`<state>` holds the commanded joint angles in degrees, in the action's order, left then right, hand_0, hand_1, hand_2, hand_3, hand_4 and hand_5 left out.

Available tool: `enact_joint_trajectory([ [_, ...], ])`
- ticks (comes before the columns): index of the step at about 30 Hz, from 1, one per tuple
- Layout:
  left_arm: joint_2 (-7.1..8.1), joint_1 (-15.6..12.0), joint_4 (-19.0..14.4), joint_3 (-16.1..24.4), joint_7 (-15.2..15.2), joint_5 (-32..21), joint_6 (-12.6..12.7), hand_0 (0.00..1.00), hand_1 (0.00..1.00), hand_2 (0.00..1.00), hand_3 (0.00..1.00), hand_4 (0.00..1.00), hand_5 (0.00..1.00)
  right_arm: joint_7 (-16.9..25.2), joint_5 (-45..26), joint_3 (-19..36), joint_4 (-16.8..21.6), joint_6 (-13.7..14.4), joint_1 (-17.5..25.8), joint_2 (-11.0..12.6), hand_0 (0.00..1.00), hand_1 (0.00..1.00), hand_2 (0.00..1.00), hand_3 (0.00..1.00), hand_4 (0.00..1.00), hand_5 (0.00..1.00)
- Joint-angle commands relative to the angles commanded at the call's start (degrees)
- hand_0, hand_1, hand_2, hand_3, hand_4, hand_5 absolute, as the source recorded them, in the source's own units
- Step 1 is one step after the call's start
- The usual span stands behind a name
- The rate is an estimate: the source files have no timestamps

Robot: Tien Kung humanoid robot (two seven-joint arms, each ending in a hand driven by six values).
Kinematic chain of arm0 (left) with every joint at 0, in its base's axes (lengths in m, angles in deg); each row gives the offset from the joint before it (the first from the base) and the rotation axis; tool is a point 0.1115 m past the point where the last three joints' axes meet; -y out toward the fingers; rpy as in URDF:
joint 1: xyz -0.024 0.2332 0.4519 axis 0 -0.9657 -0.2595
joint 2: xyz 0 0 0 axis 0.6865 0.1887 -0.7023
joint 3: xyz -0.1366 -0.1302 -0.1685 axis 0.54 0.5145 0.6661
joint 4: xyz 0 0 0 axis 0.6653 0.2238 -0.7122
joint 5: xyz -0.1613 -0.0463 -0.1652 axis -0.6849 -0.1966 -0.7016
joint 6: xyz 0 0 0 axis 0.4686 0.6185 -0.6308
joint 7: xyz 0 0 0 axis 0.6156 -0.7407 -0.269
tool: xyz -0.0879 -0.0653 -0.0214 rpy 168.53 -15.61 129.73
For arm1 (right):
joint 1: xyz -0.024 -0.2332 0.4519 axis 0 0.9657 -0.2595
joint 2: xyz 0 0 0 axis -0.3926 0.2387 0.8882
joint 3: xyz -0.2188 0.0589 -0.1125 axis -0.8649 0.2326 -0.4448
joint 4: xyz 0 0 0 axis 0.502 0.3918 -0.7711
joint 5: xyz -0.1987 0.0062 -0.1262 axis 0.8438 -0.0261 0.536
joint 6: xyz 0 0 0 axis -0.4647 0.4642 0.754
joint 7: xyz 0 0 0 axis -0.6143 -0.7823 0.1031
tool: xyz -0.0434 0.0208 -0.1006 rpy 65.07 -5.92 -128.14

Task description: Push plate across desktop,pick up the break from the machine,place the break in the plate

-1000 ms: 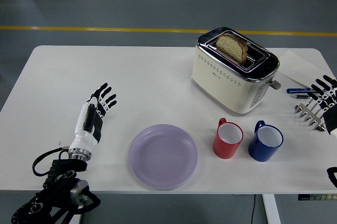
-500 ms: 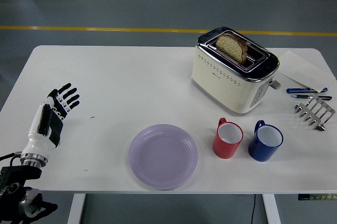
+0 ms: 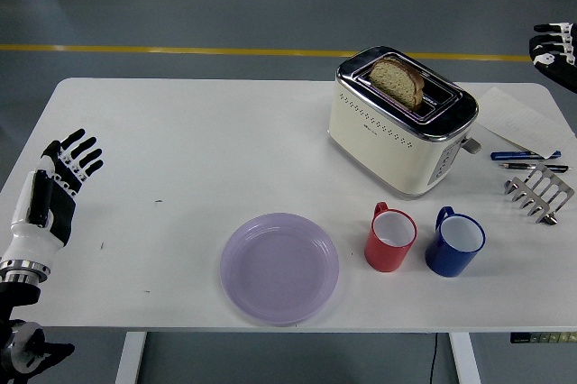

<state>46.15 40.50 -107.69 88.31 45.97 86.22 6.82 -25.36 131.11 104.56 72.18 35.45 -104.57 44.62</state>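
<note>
White table [image 3: 180, 132]: bread [image 3: 398, 80] in toaster [image 3: 402, 123], purple plate [image 3: 279, 267] apart.

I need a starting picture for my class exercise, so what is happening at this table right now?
Nothing is being handled yet. The left robot hand hovers open at the table's left edge, and the right robot hand is raised at the far right, beyond the table. The slice of bread sits in the toaster. The purple plate lies empty near the front edge, with a red mug and a blue mug to its right.
</note>
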Motion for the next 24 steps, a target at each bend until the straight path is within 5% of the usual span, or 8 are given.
enact_joint_trajectory([
  [9, -0.68, -0.1, 1.2, -0.4, 1.2, -1.2, 2.3, 0.788, 0.777, 0.781, 0.776, 0.517, 0.998, -4.6, 11.6, -11.7, -5.8, -4.3, -10.5, -4.6, 0.879, 0.844, 0.852, 0.851, 0.745, 0.499],
  [17, -0.49, -0.2, 1.5, -1.0, 1.7, -1.5, 2.8, 0.78, 0.766, 0.764, 0.76, 0.514, 0.998, -5.9, 19.5, -15.5, -11.6, -5.5, -16.2, -11.1, 0.9, 0.865, 0.874, 0.887, 0.784, 0.5],
  [24, -0.01, -0.2, 1.6, -1.6, 3.3, -2.5, 4.2, 0.771, 0.74, 0.749, 0.746, 0.508, 0.998, -6.2, 19.0, -17.7, -17.5, -7.2, -20.5, -15.0, 0.892, 0.87, 0.9, 0.906, 0.824, 0.503],
])
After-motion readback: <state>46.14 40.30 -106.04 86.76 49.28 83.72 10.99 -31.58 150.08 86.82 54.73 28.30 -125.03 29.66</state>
